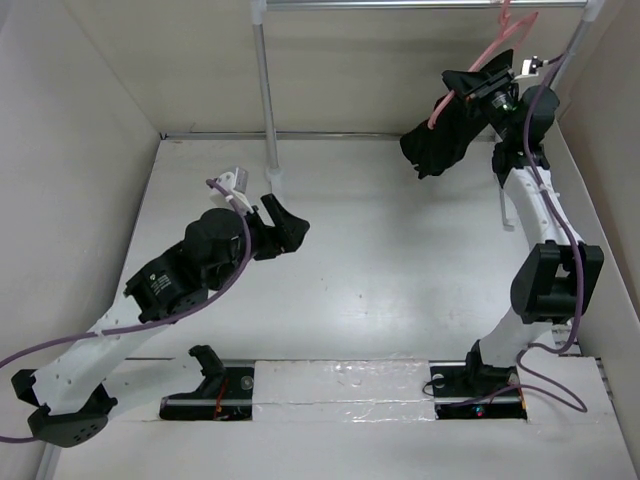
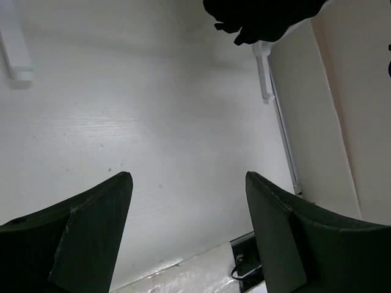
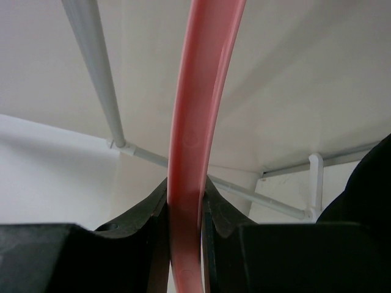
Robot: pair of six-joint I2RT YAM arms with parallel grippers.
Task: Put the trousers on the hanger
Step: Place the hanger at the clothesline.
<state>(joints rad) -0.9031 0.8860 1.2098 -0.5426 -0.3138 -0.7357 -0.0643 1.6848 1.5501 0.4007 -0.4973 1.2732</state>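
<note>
Currently: my right gripper [image 3: 185,207] clenched on the hanger [image 1: 487,58], trousers [image 1: 440,140] draped from it beside the rack rail [image 1: 400,4]; left gripper [image 1: 288,226] spread, empty; next, I judge, a steady release.

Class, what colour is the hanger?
Pale pink; the hanger shows best in the right wrist view.

I see my left end effector [image 2: 187,181] with jaws spread wide and nothing between them, above the white counter [image 2: 153,116]. At the far edge, the black trousers [image 2: 263,18] overlap a white rack pole [image 2: 264,70] beside the right wall [image 2: 342,122].
</note>
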